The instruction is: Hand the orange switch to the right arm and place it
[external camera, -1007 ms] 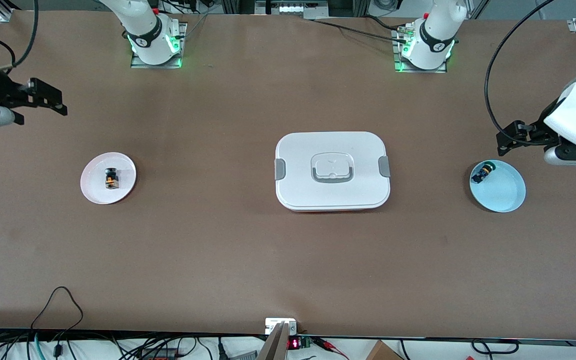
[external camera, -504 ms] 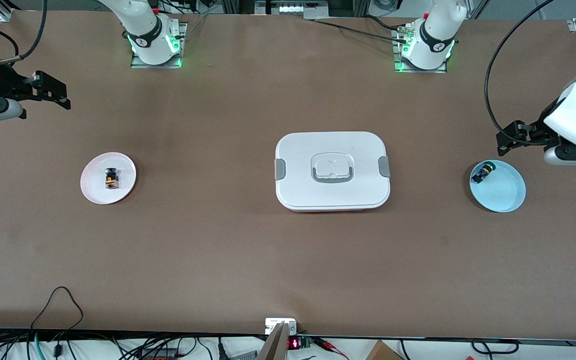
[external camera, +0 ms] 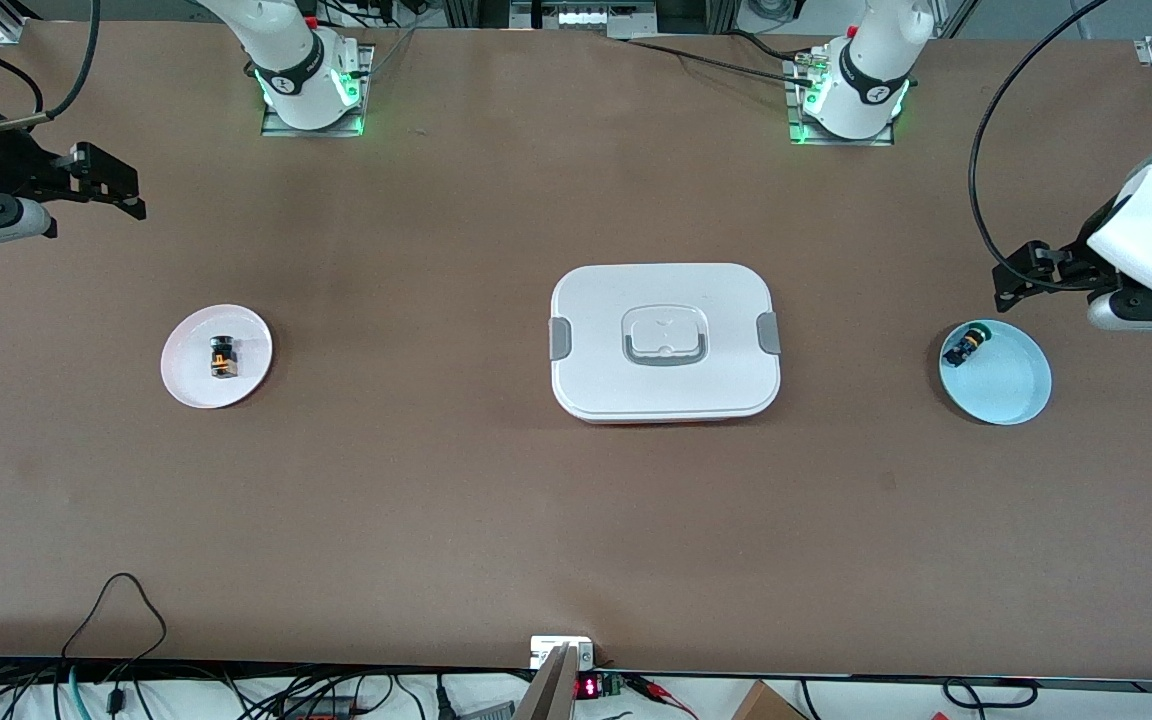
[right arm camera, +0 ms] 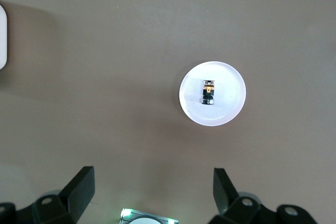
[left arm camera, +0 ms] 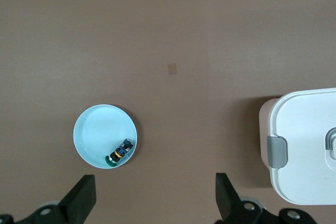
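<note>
The orange switch lies on its side on a small white plate toward the right arm's end of the table. In the right wrist view the orange switch is a black cylinder with an orange band on that white plate. My right gripper hangs high over bare table beside the plate, and in its own view this gripper is open and empty. My left gripper waits over the table next to a blue plate; in its wrist view this left gripper is open, holding nothing.
A white lidded box with grey latches sits mid-table. The blue plate at the left arm's end holds a black switch with a green cap. Cables run along the table edge nearest the front camera.
My right gripper has drifted a little toward the table's middle and toward the bases. The left arm, both plates and both switches are unmoved.
</note>
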Controlling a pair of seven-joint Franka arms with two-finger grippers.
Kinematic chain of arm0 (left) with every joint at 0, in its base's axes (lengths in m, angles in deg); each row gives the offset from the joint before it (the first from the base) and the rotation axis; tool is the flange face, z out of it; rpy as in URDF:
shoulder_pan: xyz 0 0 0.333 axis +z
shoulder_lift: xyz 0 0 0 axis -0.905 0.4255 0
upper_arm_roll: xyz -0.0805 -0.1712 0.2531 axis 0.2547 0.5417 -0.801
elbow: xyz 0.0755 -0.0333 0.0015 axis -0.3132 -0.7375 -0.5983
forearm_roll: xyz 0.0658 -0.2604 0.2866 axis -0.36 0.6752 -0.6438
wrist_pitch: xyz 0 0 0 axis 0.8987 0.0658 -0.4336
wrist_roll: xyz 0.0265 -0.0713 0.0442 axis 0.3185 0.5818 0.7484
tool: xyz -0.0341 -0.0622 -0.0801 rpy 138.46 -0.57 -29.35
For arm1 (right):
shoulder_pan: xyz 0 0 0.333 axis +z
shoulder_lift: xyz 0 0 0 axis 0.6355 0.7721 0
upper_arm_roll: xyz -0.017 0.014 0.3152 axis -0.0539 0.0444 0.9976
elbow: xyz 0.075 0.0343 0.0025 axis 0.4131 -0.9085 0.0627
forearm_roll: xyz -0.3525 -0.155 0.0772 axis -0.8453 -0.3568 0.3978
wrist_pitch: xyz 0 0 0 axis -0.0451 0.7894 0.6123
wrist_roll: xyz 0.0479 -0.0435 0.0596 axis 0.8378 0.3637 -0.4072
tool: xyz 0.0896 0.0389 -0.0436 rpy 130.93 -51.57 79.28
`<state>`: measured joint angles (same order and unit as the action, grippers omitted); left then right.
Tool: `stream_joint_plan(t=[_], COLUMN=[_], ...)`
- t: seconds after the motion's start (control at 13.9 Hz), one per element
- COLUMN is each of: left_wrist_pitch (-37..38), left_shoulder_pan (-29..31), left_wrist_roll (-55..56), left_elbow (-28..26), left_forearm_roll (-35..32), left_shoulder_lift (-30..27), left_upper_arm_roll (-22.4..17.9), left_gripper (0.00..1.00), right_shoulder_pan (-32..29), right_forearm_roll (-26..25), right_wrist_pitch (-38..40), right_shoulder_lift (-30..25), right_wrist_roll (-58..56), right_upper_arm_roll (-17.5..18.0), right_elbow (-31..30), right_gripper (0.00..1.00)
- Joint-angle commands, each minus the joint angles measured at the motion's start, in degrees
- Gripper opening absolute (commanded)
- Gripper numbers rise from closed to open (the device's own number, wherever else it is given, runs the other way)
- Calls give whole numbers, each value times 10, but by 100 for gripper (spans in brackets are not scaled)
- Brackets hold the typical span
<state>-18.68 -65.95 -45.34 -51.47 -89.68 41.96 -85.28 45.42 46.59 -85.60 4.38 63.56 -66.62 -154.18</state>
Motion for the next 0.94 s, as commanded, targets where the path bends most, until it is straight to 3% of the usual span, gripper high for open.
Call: stream_joint_plan(t=[0.0, 0.86], left_wrist_pitch=[11, 11], left_shoulder_pan=[-2, -3], left_wrist_roll=[-11, -11], left_elbow=[12, 12], left_forearm_roll=[-7, -7], left_shoulder_lift=[3, 3], left_upper_arm_roll=[0, 0], left_gripper=[100, 100], right_shoulder_pan=[0, -1], right_forearm_roll=[2, 2], right_wrist_pitch=[-5, -12], right_shoulder_lift=[-4, 1], right_wrist_roll=[-1, -4], right_upper_arm_roll=[-2, -2], right_elbow=[-5, -5], right_gripper=[100, 100])
